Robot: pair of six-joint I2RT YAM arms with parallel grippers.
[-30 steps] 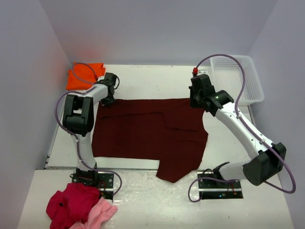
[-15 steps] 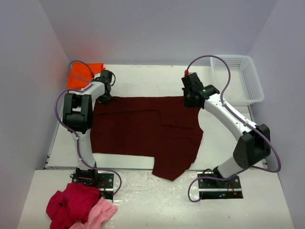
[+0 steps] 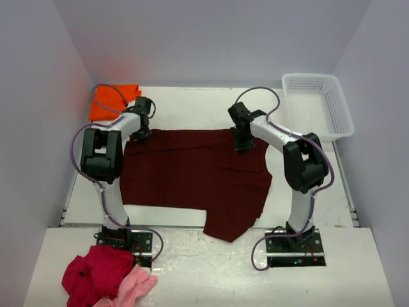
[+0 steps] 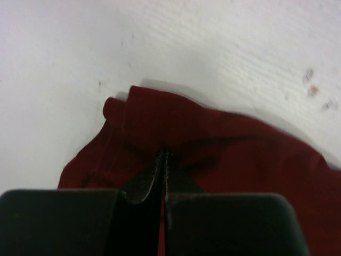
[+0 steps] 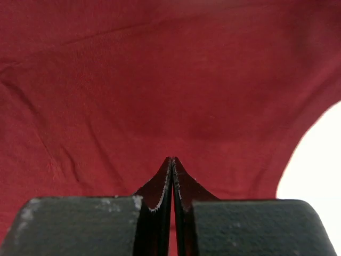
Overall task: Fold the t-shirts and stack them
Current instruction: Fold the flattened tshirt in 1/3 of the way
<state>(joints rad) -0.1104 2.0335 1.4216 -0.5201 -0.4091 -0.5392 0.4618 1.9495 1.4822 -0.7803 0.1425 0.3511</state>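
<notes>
The white surface (image 3: 192,105) sits boxed in by pale walls. At the upper left of the top view the orange t-shirt (image 3: 110,102) lies folded flat in the corner. Just below and to the right of it, the left end effector (image 4: 163,154) is pinched tight on a fold at the far left corner of the maroon t-shirt (image 3: 192,176). That shirt lies spread at the centre, its long axis running left to right. Its body falls toward the bottom of the frame from the far edge, and its lower right flap droops past the surface's near edge. The right end effector (image 5: 171,160) is shut and empty over the shirt, inside the far edge, right of centre. I'd judge a fold toward the bottom has room. The bare strip above the shirt is open, with the basket (image 3: 317,105) well apart at the upper right.
</notes>
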